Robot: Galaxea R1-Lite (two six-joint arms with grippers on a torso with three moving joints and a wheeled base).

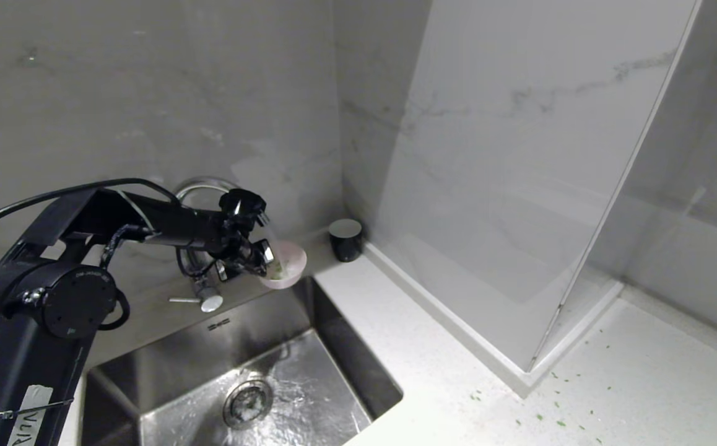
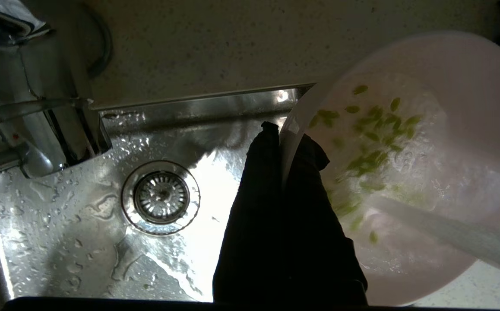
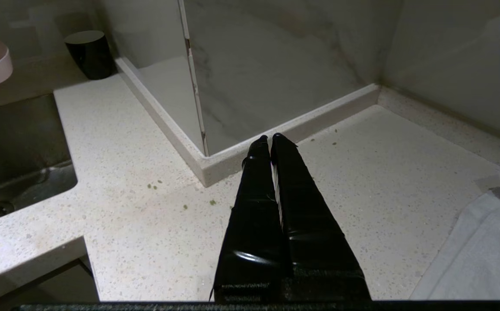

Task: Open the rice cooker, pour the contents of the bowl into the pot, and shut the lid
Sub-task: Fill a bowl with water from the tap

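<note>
Bowl (image 1: 284, 265), pink, rim pinched by left gripper (image 1: 264, 259), held under the running faucet (image 1: 200, 186) over the steel sink (image 1: 334, 347) at its 12 o'clock edge; green bits (image 2: 373, 142) float inside, seemingly in water. Right gripper (image 3: 270, 140): fingers pressed together, empty, over the speckled countertop (image 3: 137, 172). Black cup (image 1: 345, 239): at 2 o'clock from the bowl.

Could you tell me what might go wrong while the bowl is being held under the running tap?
1. The left gripper pinches only the rim of the bowl; as water adds weight, it might tilt or slip into the sink.
2. The stream could overfill the bowl and wash the green bits out toward the drain.
3. Stray green bits already lie on the counter, so more spilling seems likely when moving.
</note>
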